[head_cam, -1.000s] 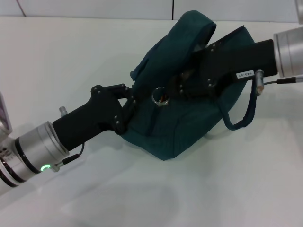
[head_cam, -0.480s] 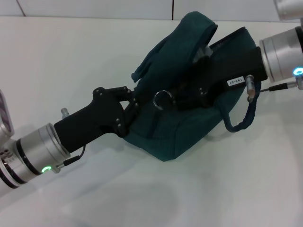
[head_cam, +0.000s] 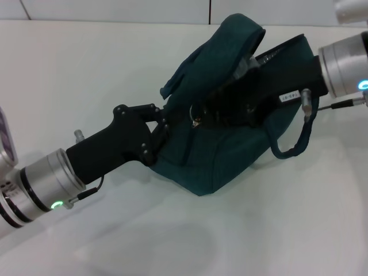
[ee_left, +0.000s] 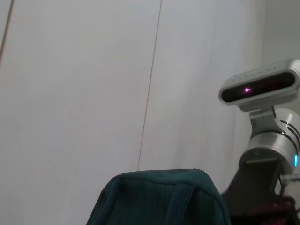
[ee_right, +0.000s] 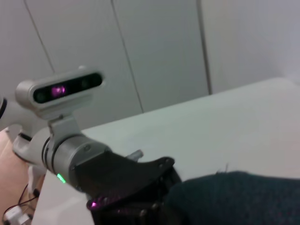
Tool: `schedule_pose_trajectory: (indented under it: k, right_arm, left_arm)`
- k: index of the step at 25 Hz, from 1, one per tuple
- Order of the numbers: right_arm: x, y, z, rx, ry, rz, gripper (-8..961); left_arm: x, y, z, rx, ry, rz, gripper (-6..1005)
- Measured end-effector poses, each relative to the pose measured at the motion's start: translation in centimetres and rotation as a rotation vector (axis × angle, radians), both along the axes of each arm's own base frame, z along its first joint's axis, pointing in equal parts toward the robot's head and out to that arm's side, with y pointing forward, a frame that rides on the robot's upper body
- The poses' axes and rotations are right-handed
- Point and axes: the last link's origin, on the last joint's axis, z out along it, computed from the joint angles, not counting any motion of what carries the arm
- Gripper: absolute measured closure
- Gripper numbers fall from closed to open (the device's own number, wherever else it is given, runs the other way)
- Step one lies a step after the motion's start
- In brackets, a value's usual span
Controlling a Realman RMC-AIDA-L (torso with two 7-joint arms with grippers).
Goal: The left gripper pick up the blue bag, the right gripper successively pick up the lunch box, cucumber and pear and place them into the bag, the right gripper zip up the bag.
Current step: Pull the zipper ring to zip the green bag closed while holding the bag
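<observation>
Reaching in from the left: left gripper (head_cam: 163,123), black, fingers pressed tight on the near-left edge of the blue bag (head_cam: 224,155). Holding that cloth edge, so pinched closed on it. Silver wrist behind it, with a small green light.

Sitting on the white table (head_cam: 86,69), in the middle: blue bag, lumpy and slumped, top flap folded up and back. Zipper mouth gaping along the top. Metal ring pull (head_cam: 194,118) hanging near the middle of the zipper line. Something pale peeking out inside the mouth, too hidden to name. No way to tell what else lies inside.

Coming from the right: right gripper (head_cam: 221,109), black with a small white label, poked down into the open mouth, close by the ring. Fingertips lost in dark cloth, so open or closed, cannot tell. Rope handle (head_cam: 290,146) looping down under that arm, on the right side of the bag.
</observation>
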Motion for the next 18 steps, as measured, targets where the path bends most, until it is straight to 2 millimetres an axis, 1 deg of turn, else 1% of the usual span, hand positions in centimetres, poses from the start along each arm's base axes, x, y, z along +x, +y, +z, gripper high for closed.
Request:
schedule_pose_trajectory:
  k: [4,8,14,18]
  right_arm:
    - [0.0,0.1,0.0,0.021,0.021,0.027,594]
    - [0.0,0.1,-0.3,0.03,0.021,0.05,626]
    - [0.3,0.5,-0.5,0.062,0.014,0.053,651]
    - [0.1,0.2,-0.9,0.062,0.02,0.106,655]
  left_arm:
    - [0.0,0.0,0.0,0.007,0.006,-0.003,946]
    - [-0.1,0.1,0.0,0.01,0.005,0.0,946]
    - [-0.1,0.1,0.0,0.01,0.006,0.001,946]
    - [-0.1,0.1,0.0,0.011,0.01,0.007,946]
